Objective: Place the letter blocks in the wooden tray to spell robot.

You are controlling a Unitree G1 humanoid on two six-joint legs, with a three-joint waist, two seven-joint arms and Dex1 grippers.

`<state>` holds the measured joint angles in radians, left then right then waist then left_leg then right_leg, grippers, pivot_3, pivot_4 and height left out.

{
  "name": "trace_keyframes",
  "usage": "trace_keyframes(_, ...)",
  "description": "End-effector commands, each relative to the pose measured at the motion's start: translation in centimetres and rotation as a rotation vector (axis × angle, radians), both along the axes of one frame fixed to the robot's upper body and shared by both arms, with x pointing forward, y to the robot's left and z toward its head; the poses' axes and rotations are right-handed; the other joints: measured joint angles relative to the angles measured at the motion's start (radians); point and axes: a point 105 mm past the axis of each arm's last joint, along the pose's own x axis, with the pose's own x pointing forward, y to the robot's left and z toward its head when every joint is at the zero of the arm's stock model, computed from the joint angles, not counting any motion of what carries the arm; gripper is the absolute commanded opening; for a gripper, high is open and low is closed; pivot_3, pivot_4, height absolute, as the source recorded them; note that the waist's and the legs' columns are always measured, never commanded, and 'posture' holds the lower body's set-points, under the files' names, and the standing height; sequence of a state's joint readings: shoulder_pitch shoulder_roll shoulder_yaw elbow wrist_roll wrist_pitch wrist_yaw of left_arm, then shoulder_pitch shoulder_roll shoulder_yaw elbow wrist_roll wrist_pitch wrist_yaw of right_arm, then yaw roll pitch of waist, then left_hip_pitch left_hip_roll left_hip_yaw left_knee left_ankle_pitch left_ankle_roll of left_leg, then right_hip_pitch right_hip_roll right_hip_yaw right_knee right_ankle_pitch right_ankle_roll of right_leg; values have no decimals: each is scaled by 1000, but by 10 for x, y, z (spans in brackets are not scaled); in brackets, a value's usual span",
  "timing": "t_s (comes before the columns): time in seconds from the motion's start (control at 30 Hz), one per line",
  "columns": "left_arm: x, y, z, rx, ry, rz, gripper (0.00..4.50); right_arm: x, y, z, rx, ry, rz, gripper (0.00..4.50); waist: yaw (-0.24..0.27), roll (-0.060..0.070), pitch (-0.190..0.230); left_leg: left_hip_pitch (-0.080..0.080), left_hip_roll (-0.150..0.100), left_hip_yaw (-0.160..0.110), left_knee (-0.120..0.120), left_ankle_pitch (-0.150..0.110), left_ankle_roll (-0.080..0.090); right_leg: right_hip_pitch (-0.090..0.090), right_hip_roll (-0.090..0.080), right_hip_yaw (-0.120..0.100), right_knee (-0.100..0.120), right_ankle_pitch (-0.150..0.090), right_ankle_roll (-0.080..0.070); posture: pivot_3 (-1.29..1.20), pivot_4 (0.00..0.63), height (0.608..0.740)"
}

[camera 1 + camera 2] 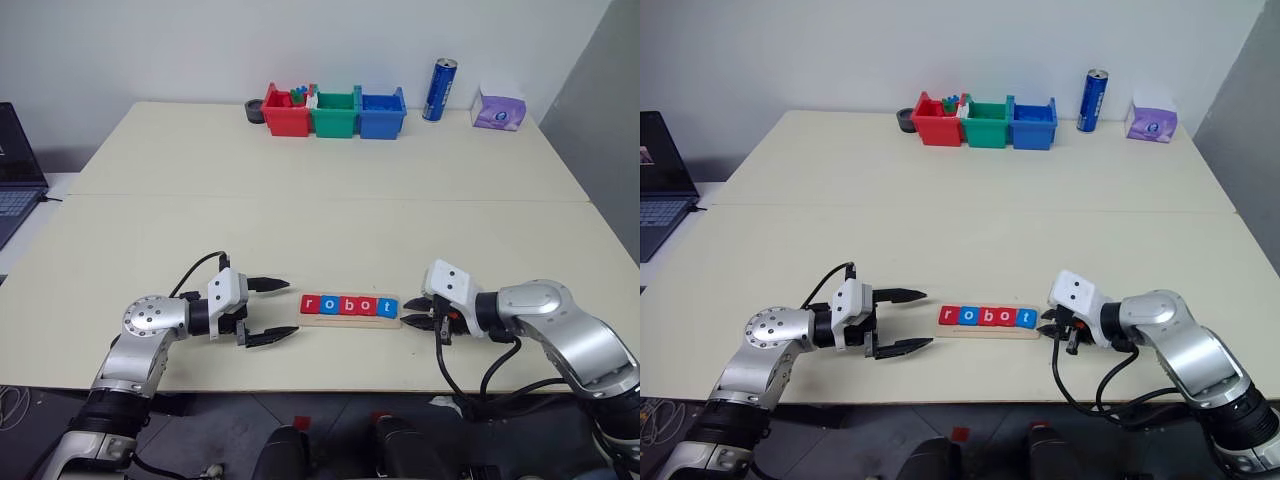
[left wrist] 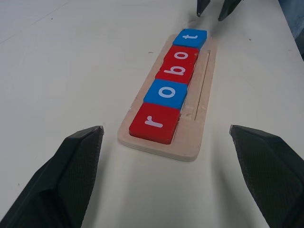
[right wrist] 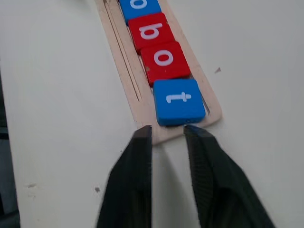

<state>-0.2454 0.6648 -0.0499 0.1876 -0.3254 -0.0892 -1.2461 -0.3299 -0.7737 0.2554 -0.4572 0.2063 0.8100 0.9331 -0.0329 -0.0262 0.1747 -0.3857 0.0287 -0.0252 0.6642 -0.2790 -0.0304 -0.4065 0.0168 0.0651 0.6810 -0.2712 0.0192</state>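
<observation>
Cream table (image 1: 300,150), matte and smooth, carries the tray (image 2: 197,137), a thin pale-wood strip with a grooved rim. Inside it, five blocks (image 1: 349,306) spell robot: flat, glossy red and blue squares, likely light, stiff and slick, best pinched by opposite edges. Left hand (image 1: 270,311) gapes wide off the tray's r end. Right hand (image 3: 167,134), nearly closed and empty, sits at its t end.

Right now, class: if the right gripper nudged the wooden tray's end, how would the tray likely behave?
The wooden tray looks thin and flat on the table, so it would probably slide, not tip. It seems stiff wood, unlikely to flex. The letter blocks look loose and could shift.
</observation>
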Motion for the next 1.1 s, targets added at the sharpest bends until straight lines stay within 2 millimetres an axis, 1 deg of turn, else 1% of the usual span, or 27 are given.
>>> trace_keyframes(0.03, 2, -3, 11, 8, -46, -15, 4500, 1, 4, 8, -7, -54, 25, 38, 1, 0, 0, 0, 0, 0, 0, 0, 0, 0, 0, 0, 0, 0, 0, 0, 150, 740)
trace_keyframes(0.13, 3, -3, 12, 10, -48, -16, 4500, 0, 6, 3, -16, -38, 36, 38, 1, 0, 0, 0, 0, 0, 0, 0, 0, 0, 0, 0, 0, 0, 0, 0, 150, 740)
trace_keyframes(0.37, 3, -5, 14, 10, -56, -12, 4500, 10, 10, -3, -29, -36, 31, 38, 1, 0, 0, 0, 0, 0, 0, 0, 0, 0, 0, 0, 0, 0, 0, 0, 150, 740)
trace_keyframes(0.63, 2, -4, 14, 15, -59, -2, 4500, 12, 17, -1, -17, -43, 51, 38, 1, 0, 0, 0, 0, 0, 0, 0, 0, 0, 0, 0, 0, 0, -1, 0, 150, 740)
trace_keyframes(0.9, 2, 1, 6, 15, -49, 6, 4500, 13, 20, 0, -16, -53, 55, 38, 1, 0, 0, 0, 0, 0, 0, 0, 0, 0, 0, 0, 0, 0, -1, 0, 150, 740)
trace_keyframes(1.1, 2, -1, 4, 11, -51, 5, 4500, 13, 22, 4, -8, -72, 57, 38, 1, 0, 0, 0, 0, 0, 0, 0, 0, 0, 0, -1, 0, 0, -1, 0, 150, 740)
